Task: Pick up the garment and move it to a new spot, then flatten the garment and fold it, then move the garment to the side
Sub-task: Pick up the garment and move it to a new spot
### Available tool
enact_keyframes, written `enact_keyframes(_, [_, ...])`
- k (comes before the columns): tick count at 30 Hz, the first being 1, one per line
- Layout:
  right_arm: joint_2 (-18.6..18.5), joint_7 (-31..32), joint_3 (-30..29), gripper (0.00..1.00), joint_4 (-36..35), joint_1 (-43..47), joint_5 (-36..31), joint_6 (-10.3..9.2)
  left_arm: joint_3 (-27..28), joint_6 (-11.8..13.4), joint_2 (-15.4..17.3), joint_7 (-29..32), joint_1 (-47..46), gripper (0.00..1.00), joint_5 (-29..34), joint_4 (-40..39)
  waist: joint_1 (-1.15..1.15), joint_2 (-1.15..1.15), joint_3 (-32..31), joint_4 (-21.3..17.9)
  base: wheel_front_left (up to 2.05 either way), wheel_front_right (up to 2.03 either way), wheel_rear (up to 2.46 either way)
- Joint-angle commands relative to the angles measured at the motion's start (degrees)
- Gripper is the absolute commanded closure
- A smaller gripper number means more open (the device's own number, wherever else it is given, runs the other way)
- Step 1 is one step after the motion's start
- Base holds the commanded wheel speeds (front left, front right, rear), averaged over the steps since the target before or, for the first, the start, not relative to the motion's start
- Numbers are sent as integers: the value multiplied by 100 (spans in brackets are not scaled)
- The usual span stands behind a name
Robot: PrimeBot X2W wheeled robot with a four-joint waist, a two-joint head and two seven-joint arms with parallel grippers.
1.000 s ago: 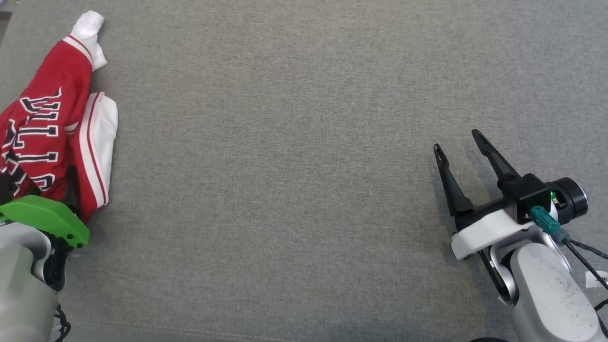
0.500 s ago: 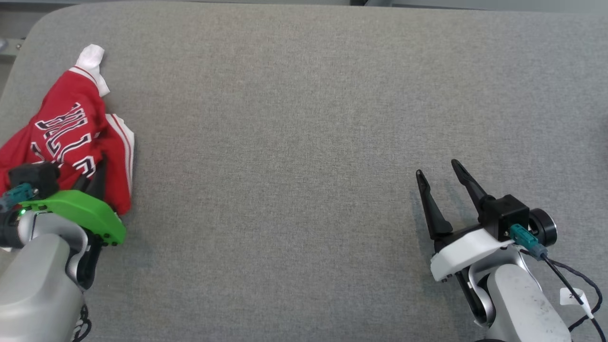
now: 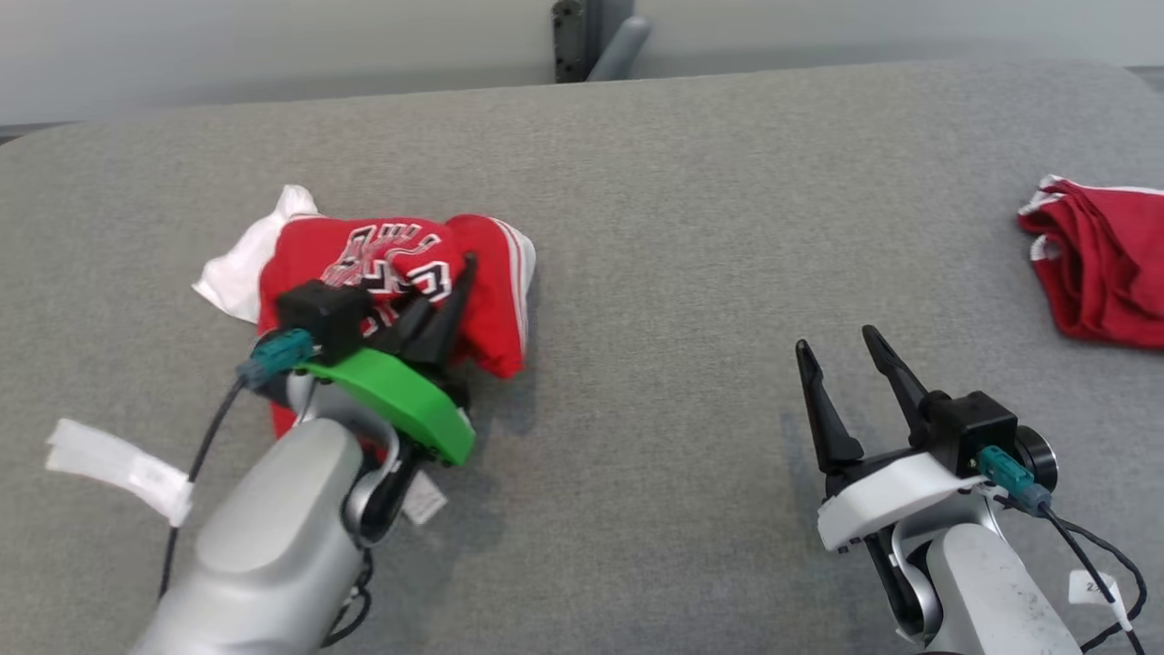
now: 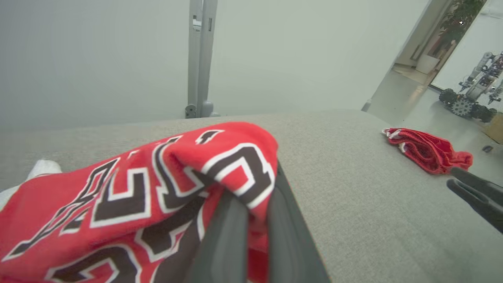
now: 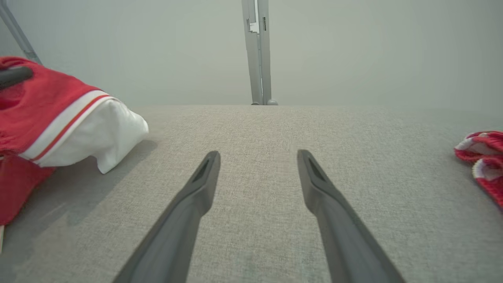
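A crumpled red jersey with black-and-white lettering and white trim hangs bunched over my left gripper, at the left-middle of the grey padded surface. That gripper is shut on a fold of the jersey. In the left wrist view the red cloth drapes over the two dark fingers, hiding their tips. The jersey's white-edged end shows at the left of the right wrist view, lifted off the surface. My right gripper stands open at the lower right with nothing between its fingers.
A second red garment lies bunched at the far right of the surface, and shows as well in the wrist views. A white tag hangs off the left arm's cable. A grey post stands behind the far edge.
My left gripper has carried the jersey rightward, from the far left toward the middle-left. The head camera has tilted up, bringing in the far edge and the second garment. The right gripper stays open.
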Motion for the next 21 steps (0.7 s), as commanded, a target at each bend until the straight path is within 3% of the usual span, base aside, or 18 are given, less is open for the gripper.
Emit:
enact_keyframes(1, [-15,-17,-21,0,-23,22,44,-8,-125,10,-135,-17,-155,100,89,-52,0,0,-25,-648,0,0,0])
enact_keyframes(7, [2,-17,-89,0,-66,-9,120,-8,-700,10,-714,-17,-587,100,192,20,0,0,137,-1300,0,0,0])
enact_keyframes(12, [2,-18,-10,0,-87,-51,256,-8,-965,10,-951,-17,-657,96,273,390,0,0,180,-1730,0,0,0])
enact_keyframes(13, [2,-18,-7,0,-93,-47,273,-8,-991,10,-987,-17,-620,60,252,442,0,0,172,-1781,0,0,0])
enact_keyframes(14, [3,-17,-8,0,-107,-20,290,-8,-1059,10,-1013,-18,-550,1,239,513,0,0,155,-1812,0,0,0])
enact_keyframes(21, [5,-18,-164,0,-107,167,264,-8,-539,11,-854,-16,-35,0,535,583,0,0,-126,-1644,0,0,0])
